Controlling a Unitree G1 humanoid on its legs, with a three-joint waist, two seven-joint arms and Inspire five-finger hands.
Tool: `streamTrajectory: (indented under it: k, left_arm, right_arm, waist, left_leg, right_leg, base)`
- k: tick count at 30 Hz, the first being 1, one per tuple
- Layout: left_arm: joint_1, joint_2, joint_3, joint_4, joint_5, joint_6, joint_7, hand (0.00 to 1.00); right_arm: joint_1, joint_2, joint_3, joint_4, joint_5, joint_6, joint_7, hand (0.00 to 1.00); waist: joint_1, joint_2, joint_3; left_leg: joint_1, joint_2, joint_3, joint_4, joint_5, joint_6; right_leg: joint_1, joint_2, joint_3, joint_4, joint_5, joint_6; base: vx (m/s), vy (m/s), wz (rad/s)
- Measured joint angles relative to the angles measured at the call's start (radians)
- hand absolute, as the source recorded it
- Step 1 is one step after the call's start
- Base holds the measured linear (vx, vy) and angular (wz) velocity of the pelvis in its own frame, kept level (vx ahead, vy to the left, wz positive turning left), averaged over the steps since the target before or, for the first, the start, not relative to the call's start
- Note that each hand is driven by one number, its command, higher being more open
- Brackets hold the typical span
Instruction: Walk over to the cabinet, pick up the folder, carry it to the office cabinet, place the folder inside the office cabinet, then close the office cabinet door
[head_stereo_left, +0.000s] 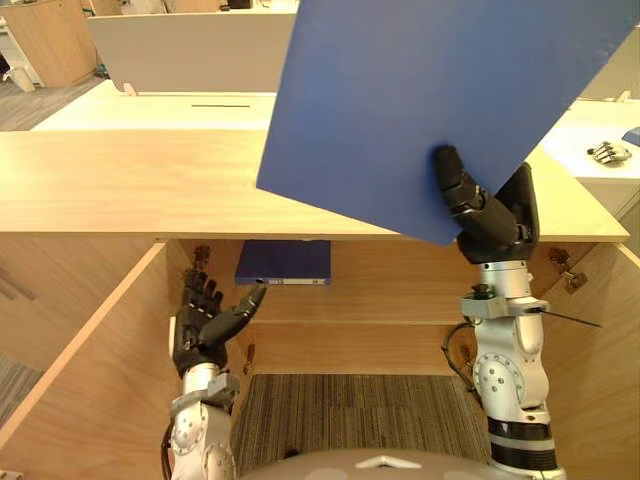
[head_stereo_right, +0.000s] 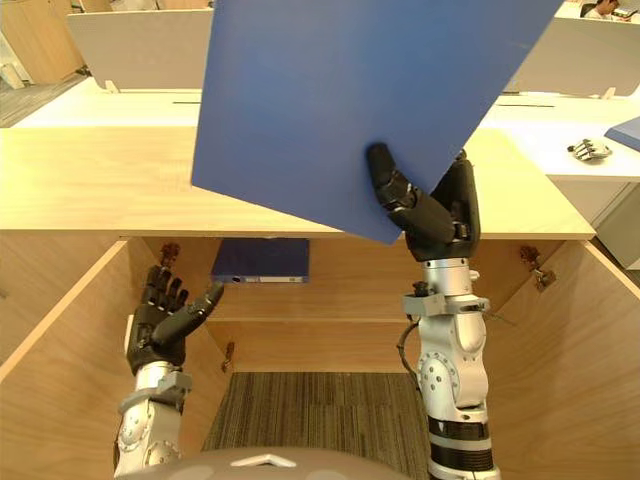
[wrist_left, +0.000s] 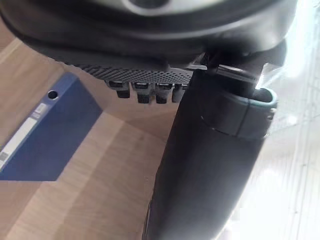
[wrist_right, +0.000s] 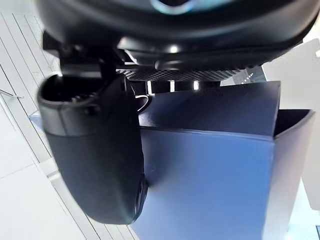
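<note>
One lower corner of the large flat blue folder was pinched in the right hand, the rest towering above it, so it might pivot loose or catch the light wooden cabinet top, while the left hand hung open, lower.

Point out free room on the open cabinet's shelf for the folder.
The shelf is bare to the right of the lying blue folder. Its left end is crowded: that folder lies there, and the open left hand hovers in front.
</note>
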Motion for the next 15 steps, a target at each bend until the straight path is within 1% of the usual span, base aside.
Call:
streamTrajectory:
  k: [3, 5, 9, 10, 14, 15]
  left_arm:
    - [0.000, 0.009, -0.028, 0.048, 0.030, 0.003, -0.011, 1.00]
    - [-0.001, 0.025, -0.048, 0.079, 0.062, 0.018, -0.024, 1.00]
    - [-0.007, 0.048, -0.092, 0.141, 0.124, 0.032, -0.050, 1.00]
    - [-0.015, 0.059, -0.104, 0.173, 0.144, 0.034, -0.066, 1.00]
    - [-0.032, 0.081, -0.109, 0.255, 0.207, 0.040, -0.067, 1.00]
    - [-0.047, 0.098, -0.110, 0.301, 0.239, 0.042, -0.065, 1.00]
  right_arm:
    - [0.000, -0.013, 0.048, -0.003, 0.000, 0.003, 0.002, 0.00]
    - [0.000, -0.030, 0.082, -0.004, -0.006, 0.007, 0.008, 0.00]
    - [0.000, -0.056, 0.149, -0.003, -0.048, 0.035, 0.039, 0.00]
    - [0.000, -0.067, 0.182, -0.003, -0.065, 0.037, 0.045, 0.00]
    - [0.003, -0.082, 0.243, 0.020, -0.120, 0.044, 0.069, 0.00]
    - [0.005, -0.088, 0.276, 0.047, -0.130, 0.045, 0.079, 0.00]
  waist:
    - [0.000, 0.003, 0.002]
    - [0.000, 0.004, 0.003]
    - [0.000, 0.008, 0.008]
    - [0.000, 0.009, 0.013]
    - [-0.001, 0.011, 0.014]
    - [-0.001, 0.011, 0.014]
  left_leg:
    - [-0.003, 0.002, 0.000, 0.000, 0.000, 0.001]
    - [-0.003, 0.003, 0.000, 0.000, 0.000, 0.000]
    - [-0.003, 0.006, 0.003, 0.000, -0.002, -0.003]
    - [-0.003, 0.006, 0.004, 0.000, -0.002, -0.003]
    - [-0.004, 0.008, 0.012, 0.000, -0.004, -0.005]
    - [-0.007, 0.011, 0.016, 0.000, -0.003, -0.006]
  right_leg:
    - [-0.002, 0.002, 0.000, 0.000, -0.001, -0.002]
    - [-0.002, 0.003, 0.000, -0.001, -0.003, -0.003]
    - [-0.004, 0.006, 0.003, -0.001, -0.004, -0.005]
    - [-0.005, 0.007, 0.004, 0.000, -0.004, -0.005]
    - [-0.012, 0.011, 0.011, 0.002, -0.005, -0.007]
    - [-0.018, 0.013, 0.014, 0.005, -0.006, -0.008]
  base:
    - [0.00, 0.000, 0.00]
    - [0.00, 0.000, 0.00]
    - [0.00, -0.001, -0.01]
    - [-0.01, -0.002, -0.03]
    - [0.00, 0.000, -0.07]
    - [-0.01, -0.002, -0.07]
